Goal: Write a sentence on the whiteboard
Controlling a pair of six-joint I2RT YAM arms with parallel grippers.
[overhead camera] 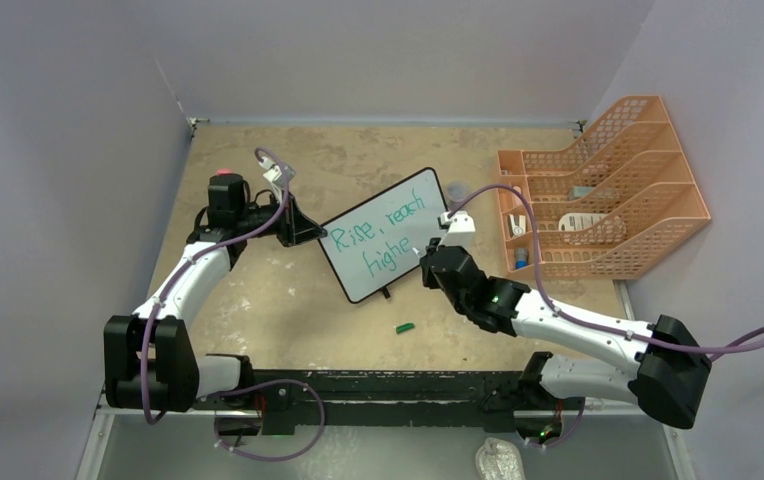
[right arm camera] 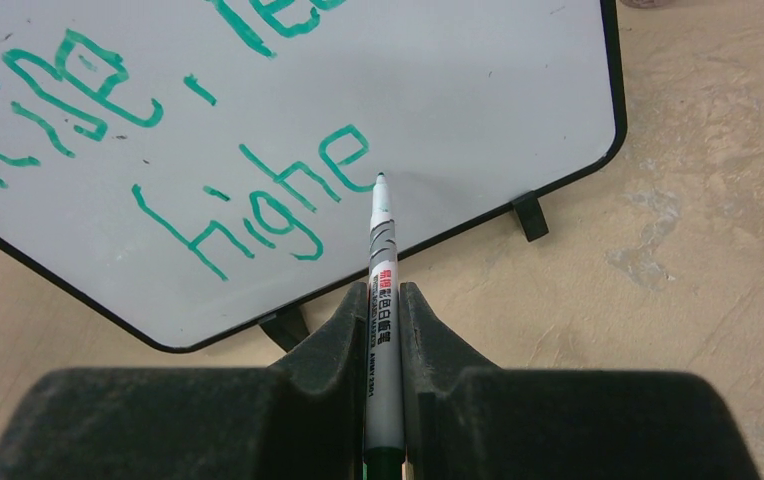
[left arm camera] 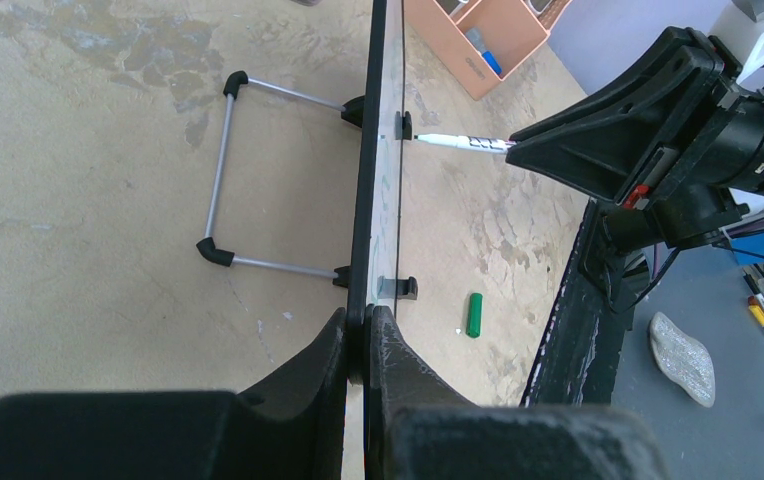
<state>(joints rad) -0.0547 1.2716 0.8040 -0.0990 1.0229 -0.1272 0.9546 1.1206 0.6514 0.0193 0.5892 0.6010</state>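
Top view: one small black-framed whiteboard (overhead camera: 358, 288) stands mid-bench. The teal handwritten sentence (overhead camera: 378, 240) reads "Rise, reach highe", so I reckon only the ending's left.

Left wrist: my left hand (left arm camera: 366, 320) is clamped on the board's edge, and one green cap (left arm camera: 474, 314) lies loose.

Right wrist: my right hand (right arm camera: 385, 300) pinches the one white-barrelled marker pen (right arm camera: 382, 230), tip just beside the "e".
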